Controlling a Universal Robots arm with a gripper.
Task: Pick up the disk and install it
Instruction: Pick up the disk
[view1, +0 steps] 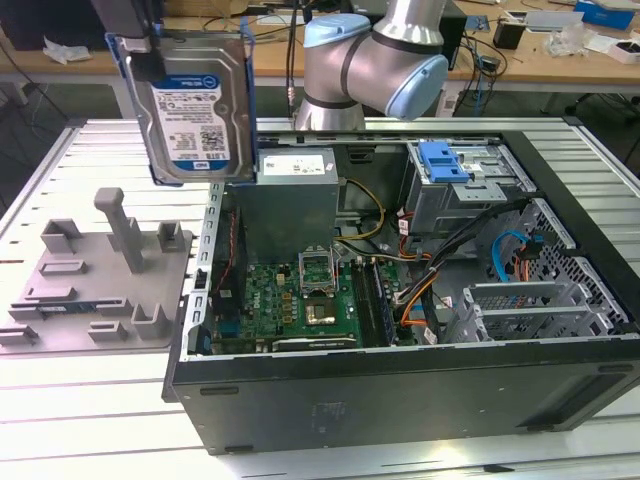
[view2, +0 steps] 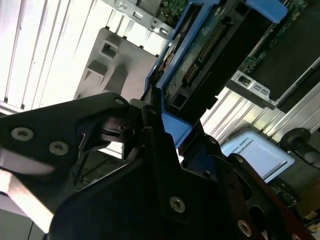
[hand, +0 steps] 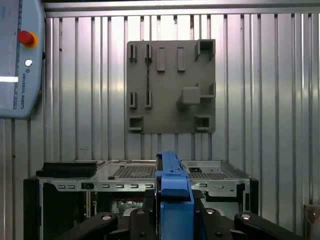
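on the exterior view's left the grey fixture (view1: 100, 275) sits flat on the slatted tabletop (view1: 60, 160), posts up, a thin memory stick standing in its slots. next over, the disk (view1: 195, 105) hangs on edge in mid-air, label facing out. the hand (view1: 140, 45) is pinching its blue carrier rail (view2: 174, 125) at the top edge, i'd guess so the drive body hangs clear of everything. right of that is the open pc case (view1: 400, 385), drive cage (view1: 480, 195) and blue latch (view1: 443, 160) toward its far side. disk's not installed yet.
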